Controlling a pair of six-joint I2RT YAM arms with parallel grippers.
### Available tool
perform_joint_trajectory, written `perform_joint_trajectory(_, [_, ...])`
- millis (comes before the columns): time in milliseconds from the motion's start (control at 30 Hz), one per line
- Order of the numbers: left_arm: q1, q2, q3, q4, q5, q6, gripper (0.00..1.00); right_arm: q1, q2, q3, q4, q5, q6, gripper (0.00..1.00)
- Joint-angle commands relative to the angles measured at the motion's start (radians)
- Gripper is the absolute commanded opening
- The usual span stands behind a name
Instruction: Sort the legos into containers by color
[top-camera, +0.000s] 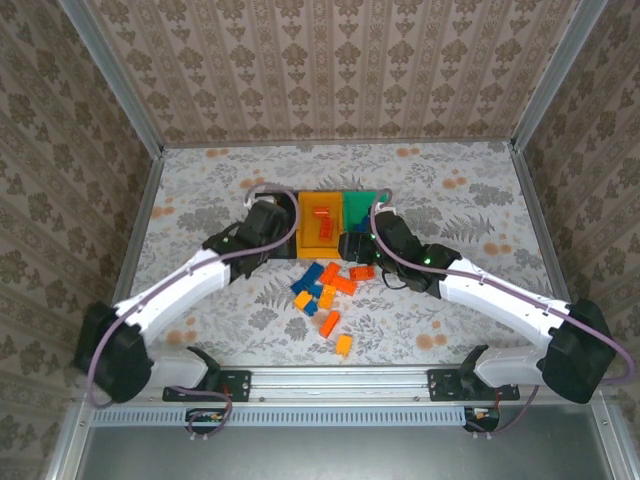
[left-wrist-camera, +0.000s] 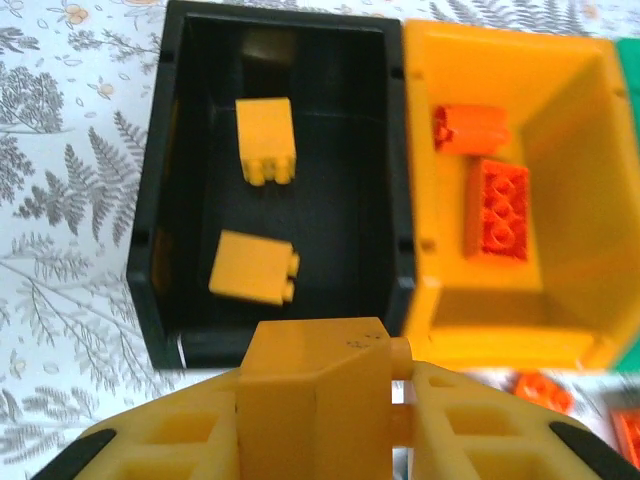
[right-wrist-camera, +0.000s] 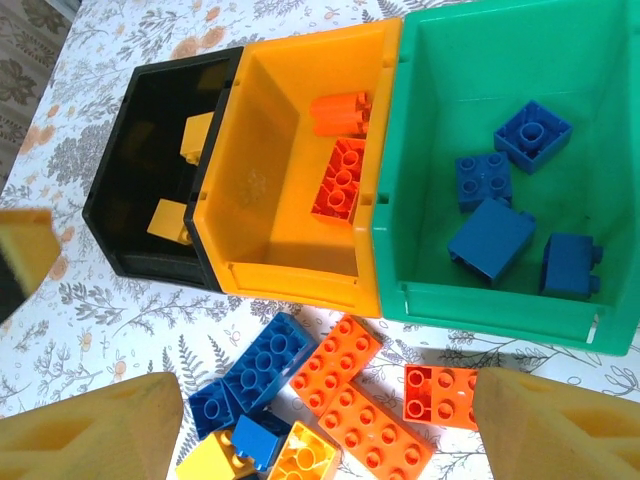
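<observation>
My left gripper is shut on a yellow-orange lego, held just above the near rim of the black container. Two yellow legos lie inside that bin. The yellow-orange container holds two red-orange legos. Several blue legos lie in the green container. My right gripper hangs open over a loose pile of legos on the table, orange, blue and yellow, just in front of the bins.
The three bins stand side by side at mid-table, both arms reaching in toward them. More loose bricks trail toward the near edge. Patterned walls enclose the table on three sides.
</observation>
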Motion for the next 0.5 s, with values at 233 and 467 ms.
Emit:
perform_joint_trajectory(233, [0.142,0.328,0.244,0.034,0.019,0.089,0.36,-0.01,-0.086,-0.043,-0.022,0.02,0.021,0.78])
perform_joint_trajectory(467, [0.149,0.439,0.328,-0.004,0.03,0.098,0.49,-0.014,-0.137,-0.07,-0.043,0.028,0.028,0.79])
